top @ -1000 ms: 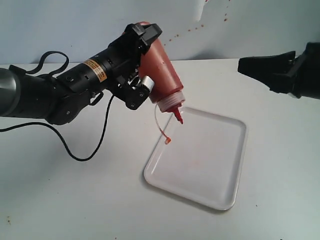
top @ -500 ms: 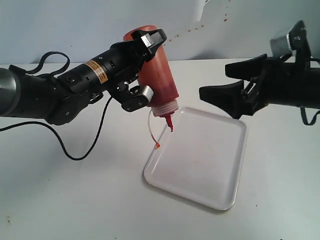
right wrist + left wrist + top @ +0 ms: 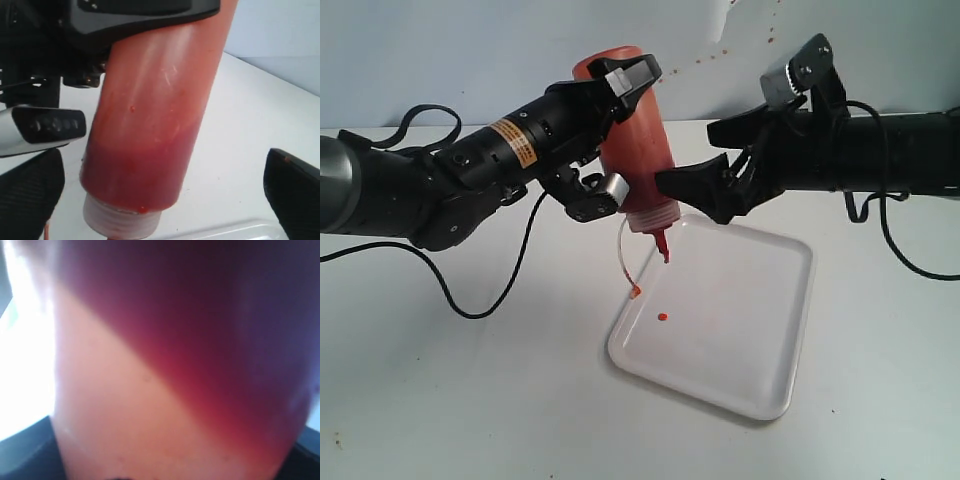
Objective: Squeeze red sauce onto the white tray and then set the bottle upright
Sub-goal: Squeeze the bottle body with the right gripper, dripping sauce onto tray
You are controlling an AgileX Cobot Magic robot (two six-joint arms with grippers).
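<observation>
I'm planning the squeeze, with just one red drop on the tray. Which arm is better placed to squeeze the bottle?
Right. The right gripper stands open on either side of the bottle's lower body, while the left gripper is occupied holding it nozzle-down over the white tray.

An orange sticker point(image 3: 510, 142) on the left arm point(image 3: 420, 190) bears print too small to read.

Right gripper point(image 3: 686, 157) in at the bottle point(image 3: 635, 150), first red sauce point(image 3: 663, 316) on the white tray point(image 3: 760, 330).
Tips the bottle from a slant to nearly straight nozzle-down. Brings the right gripper across from the far right, spreads its jaws from shut to wide, and sets them either side of the bottle's lower body. Leaves one small round blob under the nozzle.
</observation>
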